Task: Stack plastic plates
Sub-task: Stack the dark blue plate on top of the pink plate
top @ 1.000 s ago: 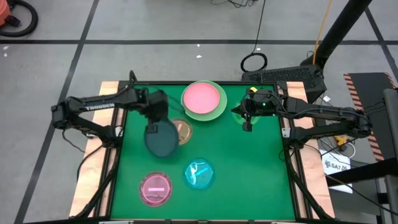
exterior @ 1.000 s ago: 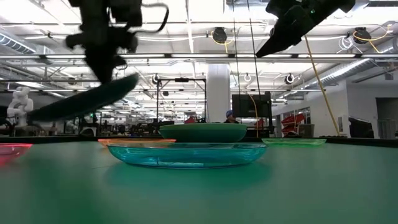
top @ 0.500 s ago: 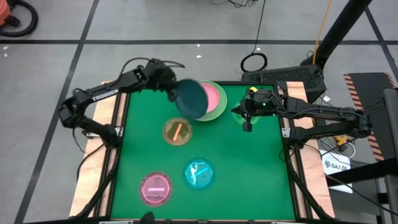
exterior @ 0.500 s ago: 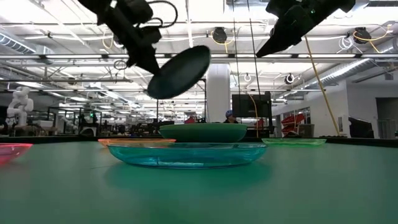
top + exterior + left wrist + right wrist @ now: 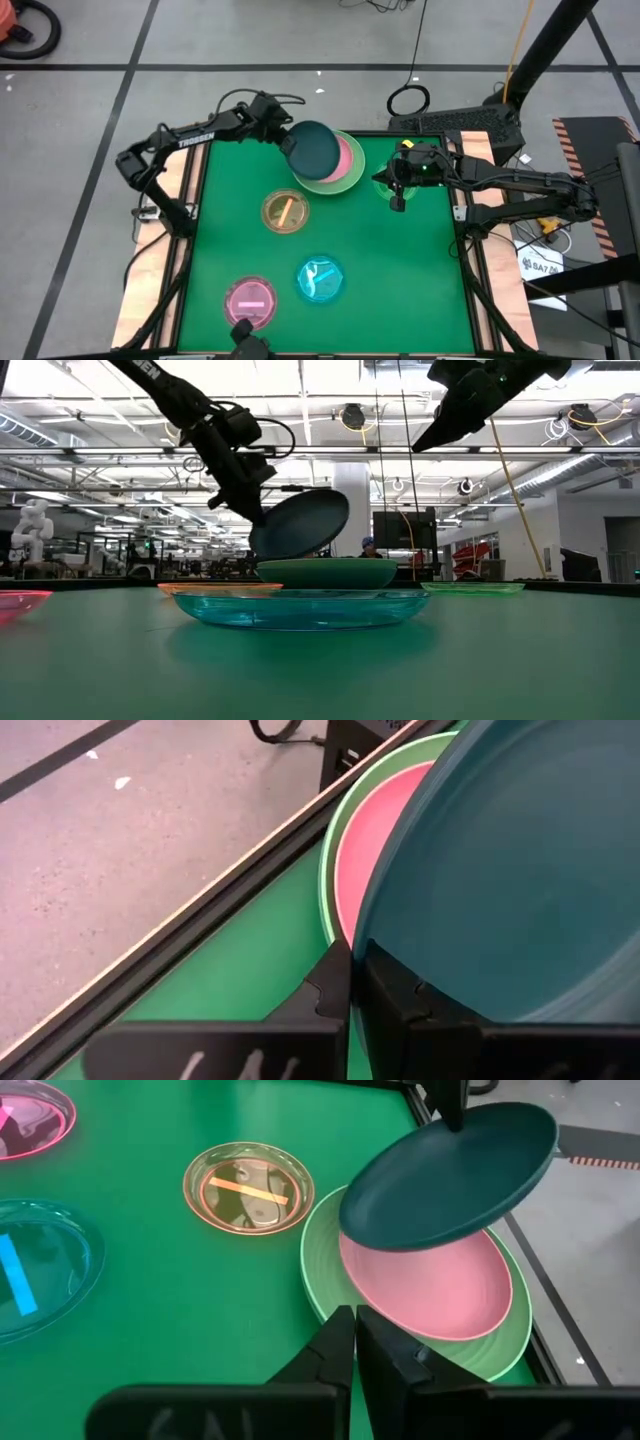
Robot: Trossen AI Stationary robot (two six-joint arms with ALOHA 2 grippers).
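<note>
My left gripper (image 5: 285, 140) is shut on a dark teal plate (image 5: 315, 150), held tilted just over a pink plate (image 5: 349, 158). The pink plate lies in a large light-green plate (image 5: 340, 186) at the table's far middle. An amber plate (image 5: 285, 211), a cyan plate (image 5: 320, 280) and a magenta plate (image 5: 250, 302) lie flat on the green table. My right gripper (image 5: 399, 197) is shut and empty, hovering at the far right over a small green plate (image 5: 472, 588). My left gripper pinches the dark teal plate's rim (image 5: 362, 935) between its two fingers, on the plate's left side. The fingers come from the table's left, slanting down. The plate is tilted, close over the pink plate (image 5: 440, 1285); I cannot tell whether they touch.
The table's raised black frame (image 5: 205, 190) runs around the green mat. The arms' bases stand at the left and right edges. Bare mat lies at the near right (image 5: 410, 280). The amber plate (image 5: 250, 1188) holds an orange strip.
My left gripper has carried the dark teal plate up from the left middle of the table, toward the far edge and the right, then down over the pink plate. The plate stayed tilted and turned about on the way. This uncovered the amber plate.
</note>
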